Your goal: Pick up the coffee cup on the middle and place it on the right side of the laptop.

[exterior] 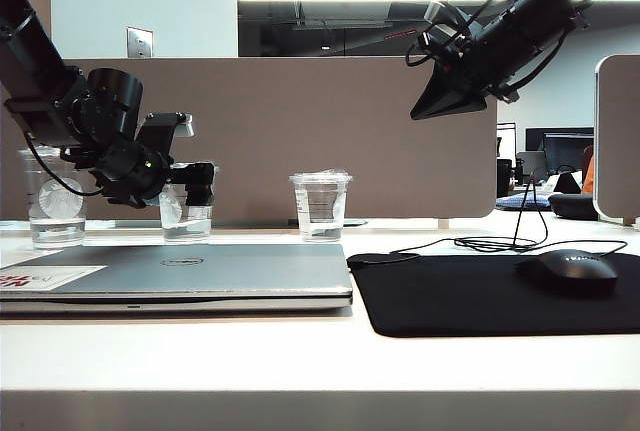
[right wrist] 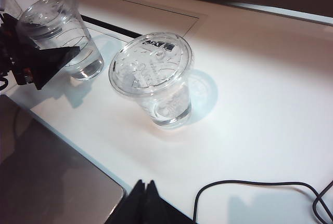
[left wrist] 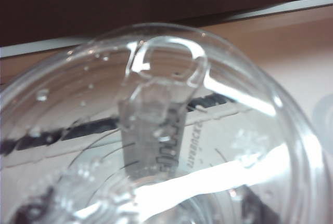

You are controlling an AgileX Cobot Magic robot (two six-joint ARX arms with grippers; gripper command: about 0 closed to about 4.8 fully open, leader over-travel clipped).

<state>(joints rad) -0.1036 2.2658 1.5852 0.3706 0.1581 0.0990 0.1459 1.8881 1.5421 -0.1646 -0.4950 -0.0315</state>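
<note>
The coffee cup [exterior: 186, 213] stands upright on the counter [exterior: 300, 351] behind the laptop [exterior: 180, 276], between the left gripper's released fingers. The right gripper [exterior: 440, 101], fingers clenched, hangs farther away.

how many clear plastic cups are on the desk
3, all behind the laptop: one at far left, the coffee cup in the middle with the open left tool at it, one to the right. None seems hidden.
</note>
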